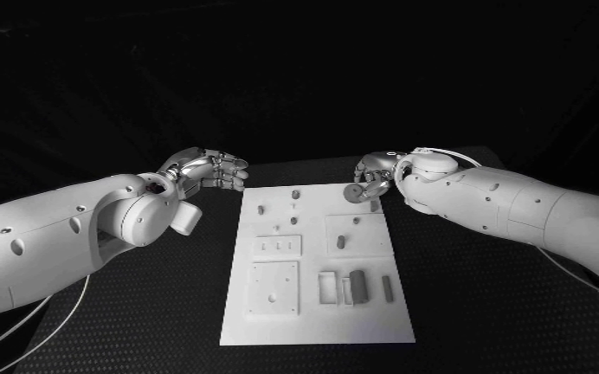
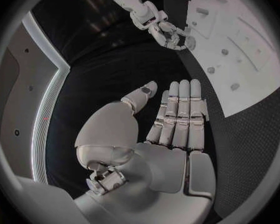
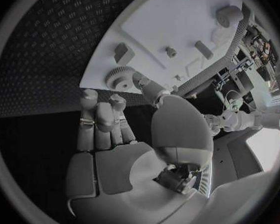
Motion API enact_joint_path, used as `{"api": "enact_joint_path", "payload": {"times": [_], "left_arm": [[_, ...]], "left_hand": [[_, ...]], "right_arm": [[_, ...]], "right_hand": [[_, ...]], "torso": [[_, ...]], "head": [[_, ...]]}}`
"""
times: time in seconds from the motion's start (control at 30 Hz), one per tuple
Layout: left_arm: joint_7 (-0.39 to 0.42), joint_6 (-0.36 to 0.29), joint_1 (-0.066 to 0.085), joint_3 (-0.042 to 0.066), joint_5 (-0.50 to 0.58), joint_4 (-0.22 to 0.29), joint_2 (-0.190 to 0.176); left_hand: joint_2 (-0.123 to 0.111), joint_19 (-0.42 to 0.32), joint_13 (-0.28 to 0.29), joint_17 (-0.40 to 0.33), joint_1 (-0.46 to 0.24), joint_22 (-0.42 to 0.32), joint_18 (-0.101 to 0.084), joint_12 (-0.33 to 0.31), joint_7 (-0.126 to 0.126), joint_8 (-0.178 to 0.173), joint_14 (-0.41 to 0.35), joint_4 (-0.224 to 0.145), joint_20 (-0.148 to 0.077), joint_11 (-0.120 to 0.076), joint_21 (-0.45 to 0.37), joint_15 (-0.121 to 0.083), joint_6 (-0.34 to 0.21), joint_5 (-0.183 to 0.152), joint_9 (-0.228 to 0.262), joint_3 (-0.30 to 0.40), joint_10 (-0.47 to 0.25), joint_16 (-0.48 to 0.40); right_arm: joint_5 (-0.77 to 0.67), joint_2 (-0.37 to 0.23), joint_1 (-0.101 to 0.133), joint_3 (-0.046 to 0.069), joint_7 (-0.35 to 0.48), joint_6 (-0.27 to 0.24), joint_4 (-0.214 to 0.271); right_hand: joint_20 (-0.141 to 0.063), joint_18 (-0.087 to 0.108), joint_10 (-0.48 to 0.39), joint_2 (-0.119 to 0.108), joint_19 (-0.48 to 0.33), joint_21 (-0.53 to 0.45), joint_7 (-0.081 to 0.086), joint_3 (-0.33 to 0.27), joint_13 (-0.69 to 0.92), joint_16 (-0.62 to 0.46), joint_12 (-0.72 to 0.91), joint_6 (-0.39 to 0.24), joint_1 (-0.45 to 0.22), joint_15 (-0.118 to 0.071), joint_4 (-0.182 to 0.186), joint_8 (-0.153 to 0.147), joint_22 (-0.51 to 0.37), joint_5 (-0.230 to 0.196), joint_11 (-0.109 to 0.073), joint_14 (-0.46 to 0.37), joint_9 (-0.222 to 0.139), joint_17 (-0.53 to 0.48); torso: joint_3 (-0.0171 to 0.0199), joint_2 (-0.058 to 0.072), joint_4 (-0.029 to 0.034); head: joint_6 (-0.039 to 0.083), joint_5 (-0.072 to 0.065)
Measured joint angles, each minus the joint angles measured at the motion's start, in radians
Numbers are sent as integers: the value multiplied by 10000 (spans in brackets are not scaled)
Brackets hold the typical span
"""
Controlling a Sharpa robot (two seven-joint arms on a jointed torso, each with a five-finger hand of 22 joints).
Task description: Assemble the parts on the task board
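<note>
The white task board [image 1: 315, 305] lies in the middle of the black table. My right hand [image 1: 377, 171] hovers at the board's far right corner and reaches for a small toothed gear [image 1: 353, 192] that lies on the board. The right wrist view shows that gear [image 3: 120, 78] at the board's [image 3: 177, 25] corner, between the thumb and the fingers of my right hand [image 3: 115, 129]. My left hand [image 1: 208, 170] hangs off the board's far left corner, holding nothing. In its wrist view the left hand [image 2: 174, 117] has straight fingers and the thumb apart.
Small pegs [image 1: 296, 192] stand in the board's far part. Two raised square plates [image 1: 273, 287] sit at its left, one more [image 1: 350, 234] at the right. Dark bars [image 1: 358, 286] and a white frame [image 1: 328, 287] lie near the front right. Black table surrounds the board.
</note>
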Motion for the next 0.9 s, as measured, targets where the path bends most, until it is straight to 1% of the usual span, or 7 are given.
{"api": "enact_joint_path", "payload": {"times": [0.27, 0.33, 0.4, 0.43, 0.63, 0.73, 0.9], "left_arm": [[1, 10, 0, -1, -5, -5, -6], [1, 14, 0, -1, -8, 8, -11], [1, 18, 0, -1, -11, 17, -12], [1, 20, 0, -1, -13, 19, -12], [1, 29, 0, -1, -20, 33, -17], [1, 32, 0, -1, -22, 54, -21], [0, 38, 0, -1, -29, 94, -36]], "left_hand": [[0, 0, 8, 9, 0, 4, 0, 0, 0, 0, 0, 0, 0, 0, -38, 0, 0, 0, -10, 0, 0, 0], [0, 0, 8, 9, 0, 4, 1, 0, 0, 0, 0, 0, 0, 0, -38, 0, 0, 0, -10, 0, 0, 0], [0, 0, 8, 9, 0, 4, 0, 0, 0, 0, 0, 0, 0, 0, -38, 0, 0, 0, -10, 0, 0, 0], [0, 0, 7, 8, 0, 4, 1, 0, 0, 0, 0, 0, 0, 0, -38, 0, 0, 0, -10, 0, 0, 0], [0, 0, 7, 18, 0, 3, 0, 0, 0, 0, 0, 0, 0, 0, -38, 0, 0, 0, -9, 0, 0, 0], [0, 0, 7, 18, 0, 3, 0, 0, 0, 0, 0, 0, 0, 0, -38, 0, 0, 0, -9, 0, 0, 0], [0, 0, 15, 17, 0, 2, 0, 0, 0, 0, 0, 0, 0, 0, -38, 0, 0, 0, -18, 0, 0, 0]], "right_arm": [[-42, 162, -40, 6, 39, -24, -318], [-41, 199, -47, 6, 59, -40, -360], [-25, 221, -48, 6, 75, -48, -372], [-11, 234, -48, 5, 87, -53, -379], [41, 343, -49, 5, 144, -49, -480], [54, 386, -54, 5, 164, -41, -520], [70, 415, -123, 2, 187, -14, -552]], "right_hand": [[2, -1, -35, 52, -2, -1, -19, 0, -34, 0, 44, -47, -52, 35, 0, 0, 0, 0, 33, -33, -1, 11], [16, -1, -36, 194, -16, -1, -19, 0, -58, 0, 60, -48, -54, 35, 0, 0, 0, 0, 34, -33, -1, 11], [17, -2, -36, 212, -16, -1, -20, 0, -77, 0, 103, -49, -51, 35, 0, 0, 0, 0, 34, -33, -1, 17], [17, 0, -37, 306, -16, -1, -20, 0, -94, 0, 103, -49, -75, 35, 0, 0, 0, 0, 35, -33, -1, 21], [19, 0, -37, 533, -17, 39, -22, -19, -168, 0, 153, -44, -99, 35, -19, 6, 0, 0, 36, -32, 25, 21], [52, 0, -53, 688, -50, 39, -125, -41, -217, 0, 200, 63, -152, 12, -42, 83, 0, 0, 51, -55, 60, 21], [34, -1, -108, 914, -105, 40, -315, -67, -319, 0, 270, 256, -162, -17, -180, 307, 0, 0, 2, -85, 152, 20]], "torso": [[-7, 0, 0], [-7, 2, 0], [-6, 3, 1], [-6, 4, 1], [-6, 7, 7], [-5, 9, 7], [0, 10, 7]], "head": [[-29, -13], [-29, -19], [-26, -22], [-24, -23], [-63, -5], [-81, 2], [-124, 22]]}}
